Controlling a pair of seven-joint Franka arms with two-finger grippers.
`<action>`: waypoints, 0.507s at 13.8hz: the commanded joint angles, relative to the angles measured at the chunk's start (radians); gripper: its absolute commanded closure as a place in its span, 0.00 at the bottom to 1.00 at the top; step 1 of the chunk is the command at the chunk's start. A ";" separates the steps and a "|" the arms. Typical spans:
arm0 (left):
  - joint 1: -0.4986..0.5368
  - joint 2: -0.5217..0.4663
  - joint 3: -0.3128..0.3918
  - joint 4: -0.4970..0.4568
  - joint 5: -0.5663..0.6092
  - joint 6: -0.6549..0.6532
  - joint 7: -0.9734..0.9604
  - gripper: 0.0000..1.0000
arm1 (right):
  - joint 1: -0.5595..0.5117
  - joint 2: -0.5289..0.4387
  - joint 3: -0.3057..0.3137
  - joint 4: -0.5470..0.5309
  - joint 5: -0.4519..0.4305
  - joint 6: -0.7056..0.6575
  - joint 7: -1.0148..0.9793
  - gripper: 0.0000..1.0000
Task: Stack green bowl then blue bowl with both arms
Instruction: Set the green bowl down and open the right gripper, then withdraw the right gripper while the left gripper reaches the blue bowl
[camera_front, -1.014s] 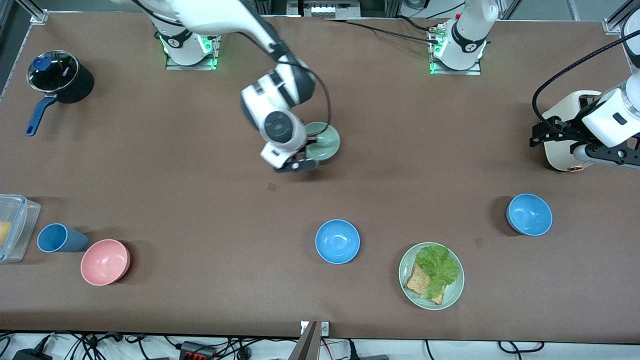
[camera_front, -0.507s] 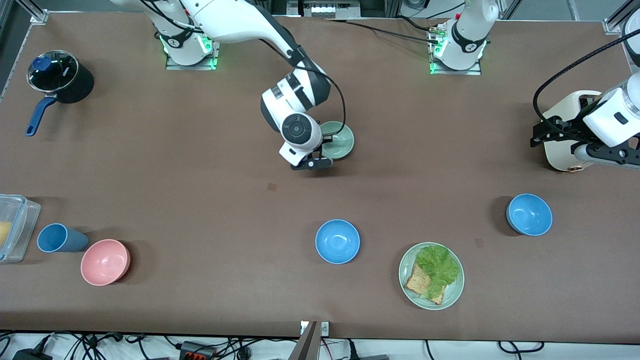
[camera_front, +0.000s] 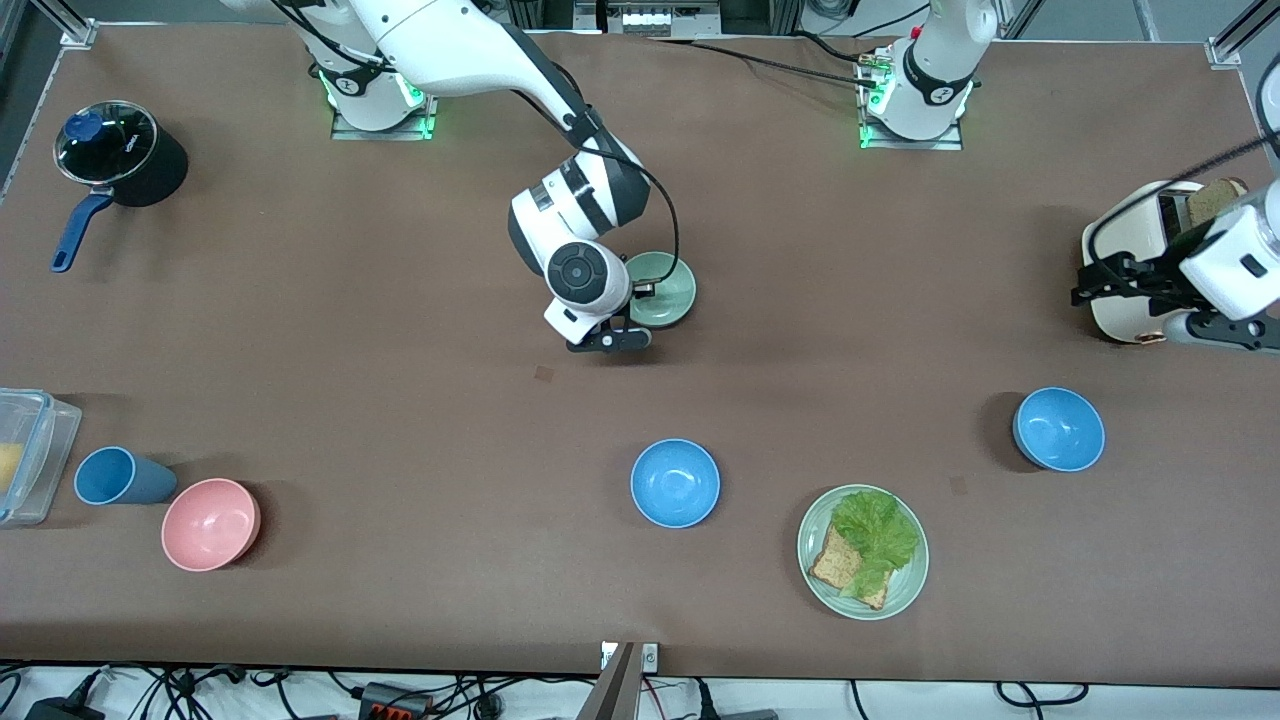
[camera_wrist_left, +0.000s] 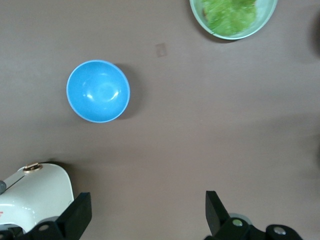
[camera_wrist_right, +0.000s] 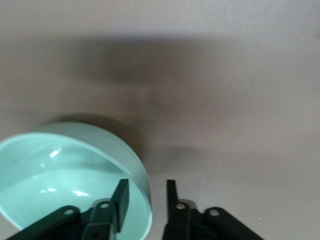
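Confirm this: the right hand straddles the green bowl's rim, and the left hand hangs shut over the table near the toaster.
One thing is wrong: the left hand is open; the left wrist view shows its fingers spread wide apart. The rest holds: the right hand straddles the green bowl's rim, and the left hand hangs by the toaster.

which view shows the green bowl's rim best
The right wrist view: the green bowl fills it close up, with the right tool straddling its rim, one finger inside and one outside. The front view shows it small and partly hidden by the arm. The left wrist view misses it.
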 joint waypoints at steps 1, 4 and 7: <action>0.014 0.030 -0.002 0.036 0.008 -0.017 0.018 0.00 | -0.008 -0.122 -0.061 0.017 0.013 -0.081 0.011 0.00; 0.023 0.073 -0.002 0.036 0.004 -0.003 0.017 0.00 | -0.010 -0.208 -0.182 0.090 0.008 -0.207 0.006 0.00; 0.054 0.166 -0.001 0.057 0.016 0.072 0.018 0.00 | -0.010 -0.230 -0.287 0.203 -0.096 -0.350 -0.009 0.00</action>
